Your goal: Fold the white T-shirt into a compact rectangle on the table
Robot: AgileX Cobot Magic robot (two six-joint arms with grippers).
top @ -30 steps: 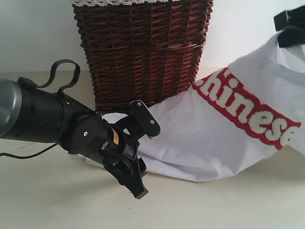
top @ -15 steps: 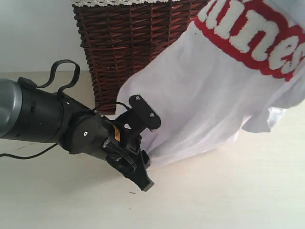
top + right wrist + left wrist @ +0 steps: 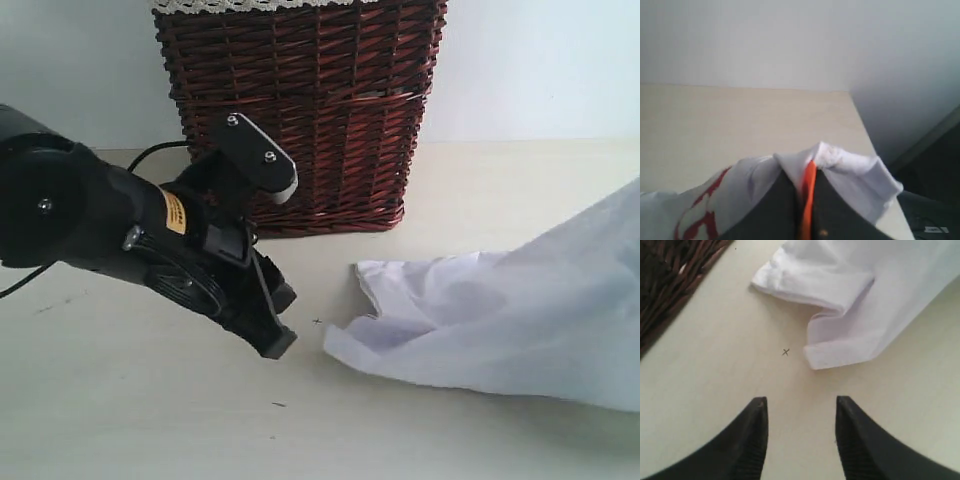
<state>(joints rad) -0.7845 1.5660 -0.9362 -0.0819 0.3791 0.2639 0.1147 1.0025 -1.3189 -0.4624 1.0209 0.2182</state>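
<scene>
With right tool (image 3: 807, 186) clamped on white T-shirt (image 3: 500, 310), advance open, empty left tool (image 3: 800, 407) to nearest loose corner, pinching low against tabletop (image 3: 430, 445)

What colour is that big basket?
The basket is dark red-brown woven wicker with a pale lacy trim on top; the exterior view shows it best.

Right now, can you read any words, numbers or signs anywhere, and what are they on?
"x": a tiny dark cross mark on the table.
Too small to read: the yellow sticker on the left arm.
Not readable: the red print on the white T-shirt, only a scrap shows.
</scene>
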